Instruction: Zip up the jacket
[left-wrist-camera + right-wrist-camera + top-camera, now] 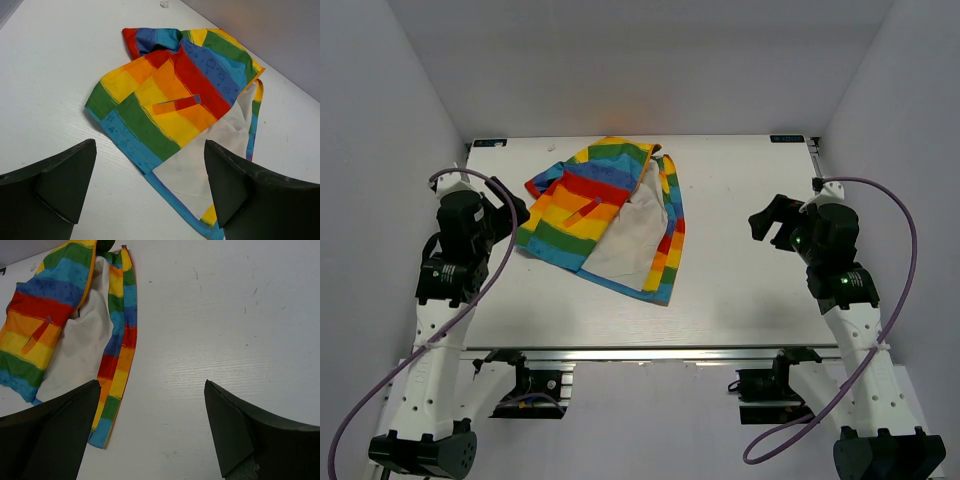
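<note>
The jacket [582, 206], rainbow-striped, lies open and unzipped on the white table, left of centre toward the back. Its white lining [628, 238] shows between the broad left panel and a narrow right front strip [670, 238]. It also shows in the left wrist view [170, 95] and in the right wrist view [47, 320], where an orange zipper band [91, 271] runs along the left panel's edge. My left gripper [512, 212] is open and empty, just left of the jacket. My right gripper [767, 222] is open and empty, well to the right of it.
The white table [750, 290] has grey walls on three sides. A small white scrap [164, 4] lies near the back edge behind the jacket. Purple cables loop beside both arms.
</note>
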`<state>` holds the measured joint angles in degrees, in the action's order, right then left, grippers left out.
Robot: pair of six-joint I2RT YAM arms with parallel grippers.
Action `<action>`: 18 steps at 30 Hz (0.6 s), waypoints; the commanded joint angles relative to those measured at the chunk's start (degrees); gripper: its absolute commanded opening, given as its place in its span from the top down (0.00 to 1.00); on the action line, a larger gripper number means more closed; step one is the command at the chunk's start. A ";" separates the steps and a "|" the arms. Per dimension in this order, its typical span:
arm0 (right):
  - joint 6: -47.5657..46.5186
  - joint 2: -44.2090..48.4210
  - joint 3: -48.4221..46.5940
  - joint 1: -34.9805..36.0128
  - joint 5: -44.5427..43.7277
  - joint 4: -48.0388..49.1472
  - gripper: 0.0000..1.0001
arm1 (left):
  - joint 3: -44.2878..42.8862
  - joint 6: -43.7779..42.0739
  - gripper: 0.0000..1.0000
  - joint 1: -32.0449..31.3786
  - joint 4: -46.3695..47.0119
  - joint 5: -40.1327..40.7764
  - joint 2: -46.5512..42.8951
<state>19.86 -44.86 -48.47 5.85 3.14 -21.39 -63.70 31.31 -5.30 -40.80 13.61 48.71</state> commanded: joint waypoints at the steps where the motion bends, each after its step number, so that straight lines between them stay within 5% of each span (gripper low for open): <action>1: -0.87 -0.05 -2.51 -0.22 -0.93 -0.67 0.11 | -2.56 -0.55 0.02 0.20 -1.47 -1.13 1.03; 10: -4.65 1.80 0.92 -0.13 4.58 1.96 0.11 | -2.92 -2.21 0.02 0.29 -0.08 -5.42 7.27; 18: -6.15 -6.54 -0.40 -0.05 13.90 4.60 0.11 | -8.27 -6.96 0.02 -0.85 6.16 -17.30 27.27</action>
<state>15.27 -48.12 -47.83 5.74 11.40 -20.03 -68.42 26.96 -5.45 -38.04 1.69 70.39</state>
